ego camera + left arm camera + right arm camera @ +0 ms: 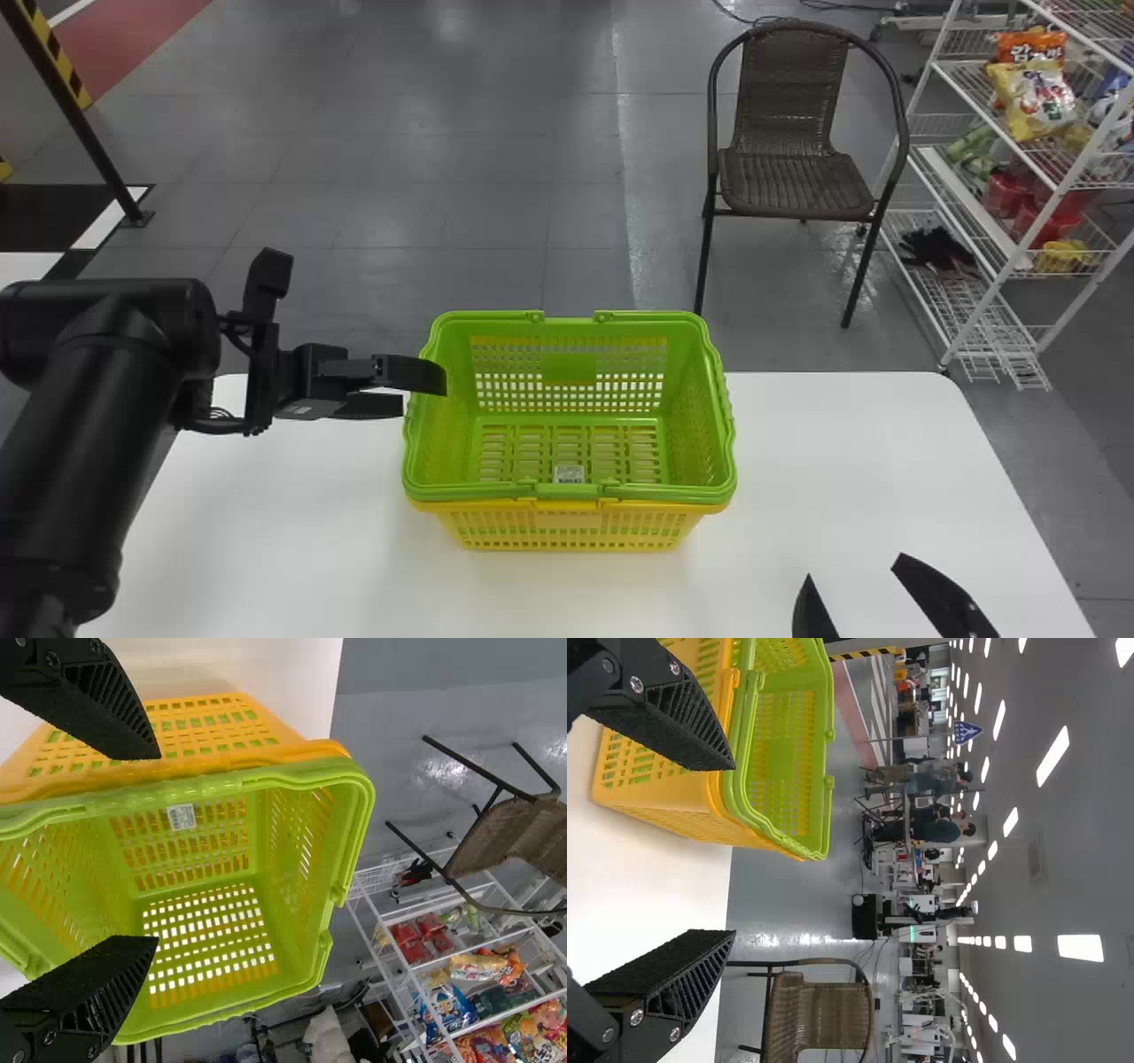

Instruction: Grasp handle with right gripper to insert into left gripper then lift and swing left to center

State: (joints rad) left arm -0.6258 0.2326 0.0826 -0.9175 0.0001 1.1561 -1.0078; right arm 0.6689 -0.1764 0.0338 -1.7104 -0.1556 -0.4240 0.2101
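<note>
A green basket (567,403) is nested in a yellow basket (567,527) on the white table, its handle parts lying along the rim. At its left side is my left gripper (423,392), one fingertip overlapping the rim's edge from this angle. Low at the right, well apart from the baskets, is my right gripper (852,567). The left wrist view has the green basket (204,895) beyond the spread fingers of the left gripper (159,848). In the right wrist view, the right gripper (733,851) is open, nothing held, with the green basket (784,762) farther off.
The white table (850,461) extends to both sides of the baskets. Beyond it, a brown woven chair (793,168) stands on the grey floor, and a white wire rack (1019,257) with snack bags stands at the far right. A black post (80,120) rises at the far left.
</note>
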